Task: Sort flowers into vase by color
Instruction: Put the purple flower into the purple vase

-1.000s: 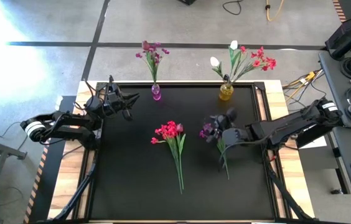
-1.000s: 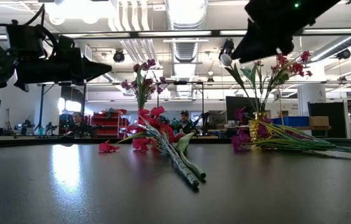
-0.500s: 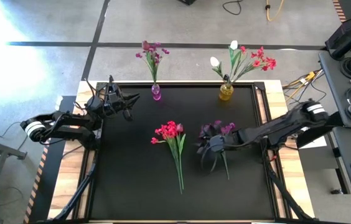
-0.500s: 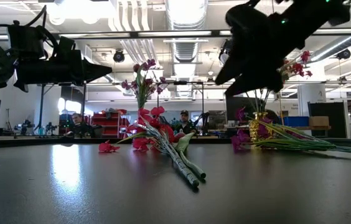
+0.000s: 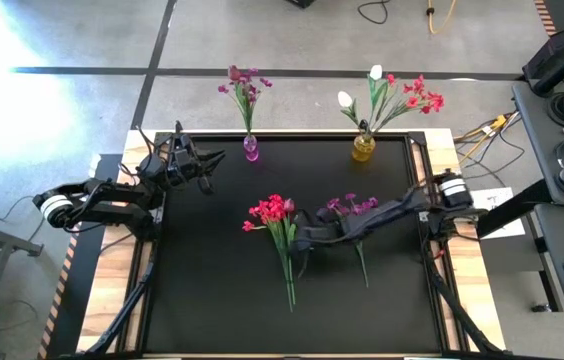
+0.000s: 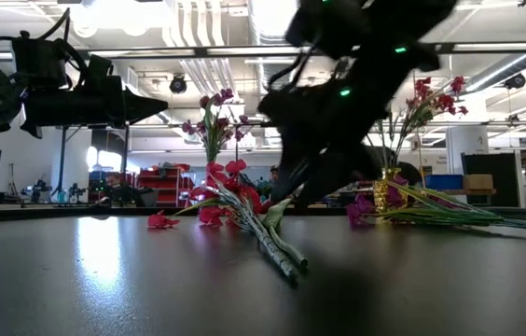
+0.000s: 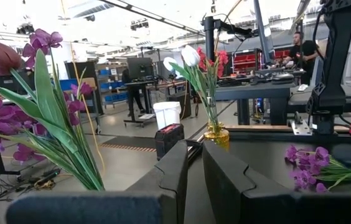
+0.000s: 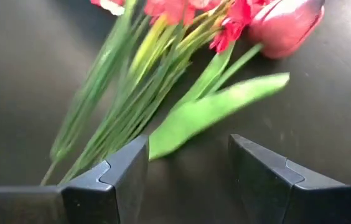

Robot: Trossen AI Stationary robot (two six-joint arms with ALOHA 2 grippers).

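Right gripper (image 5: 302,240) low over the black table (image 5: 202,290), fingers spread, red flowers (image 5: 274,212) lying just ahead of the jaws, stems and leaf beside them, not between. Purple flowers (image 5: 347,208) flat nearby. Left gripper (image 5: 207,160) parked near the purple vase (image 5: 251,150), fingers nearly closed on nothing. Workshop shelves behind.
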